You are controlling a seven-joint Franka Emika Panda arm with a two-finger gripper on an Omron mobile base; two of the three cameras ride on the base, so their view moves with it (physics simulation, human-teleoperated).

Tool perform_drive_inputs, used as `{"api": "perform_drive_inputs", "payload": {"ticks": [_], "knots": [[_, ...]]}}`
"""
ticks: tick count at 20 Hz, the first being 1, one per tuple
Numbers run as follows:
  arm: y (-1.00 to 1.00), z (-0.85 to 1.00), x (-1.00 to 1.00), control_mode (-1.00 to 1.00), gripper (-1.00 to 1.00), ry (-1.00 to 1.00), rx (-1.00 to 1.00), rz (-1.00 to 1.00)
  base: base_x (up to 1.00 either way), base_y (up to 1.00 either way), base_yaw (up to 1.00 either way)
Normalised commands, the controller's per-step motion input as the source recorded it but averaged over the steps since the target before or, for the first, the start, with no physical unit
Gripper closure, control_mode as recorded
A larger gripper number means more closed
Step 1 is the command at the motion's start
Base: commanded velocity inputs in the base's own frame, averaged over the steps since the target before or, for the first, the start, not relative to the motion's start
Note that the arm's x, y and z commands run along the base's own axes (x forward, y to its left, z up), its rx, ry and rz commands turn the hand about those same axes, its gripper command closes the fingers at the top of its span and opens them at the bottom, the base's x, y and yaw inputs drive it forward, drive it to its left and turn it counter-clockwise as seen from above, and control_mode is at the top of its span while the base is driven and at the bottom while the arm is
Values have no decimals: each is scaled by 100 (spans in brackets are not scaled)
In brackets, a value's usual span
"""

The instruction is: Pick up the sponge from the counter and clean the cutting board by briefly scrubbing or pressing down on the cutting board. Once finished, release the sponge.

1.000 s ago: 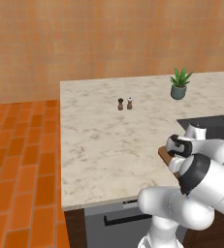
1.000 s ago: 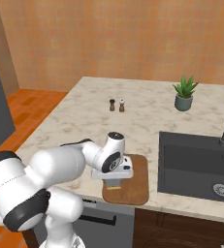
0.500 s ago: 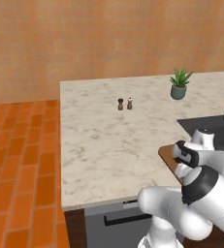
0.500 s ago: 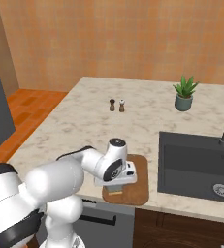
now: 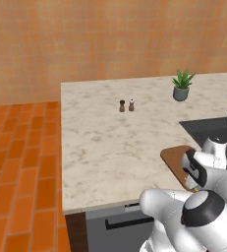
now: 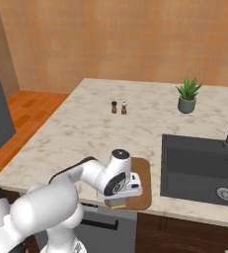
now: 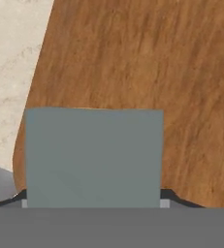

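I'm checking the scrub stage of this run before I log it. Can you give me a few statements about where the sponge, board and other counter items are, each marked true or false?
1. The sponge sits between the gripper fingers, over the cutting board. True.
2. The cutting board lies inside the sink. False: it lies on the counter, left of the sink in the right base view.
3. A potted plant stands on the counter beyond the sink. True.
4. The two small shakers stand on the cutting board. False: they stand on bare counter, well away from it.
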Motion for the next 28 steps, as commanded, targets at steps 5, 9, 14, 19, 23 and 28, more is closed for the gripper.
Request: {"api": "perform_drive_inputs", "payload": {"ticks": [5,9,14,19,23,28], "knots": [[-49,-8,27,-100,100,0,0,1,0,0,0],[-80,-2,30,-100,100,0,7,4,0,0,0],[-80,-1,35,-100,100,0,9,4,0,0,0],[-80,-13,5,-100,100,0,1,5,0,0,0],[-82,-24,0,-100,100,0,0,4,0,0,0],[-58,-35,0,-100,100,0,0,5,0,0,0]]}}
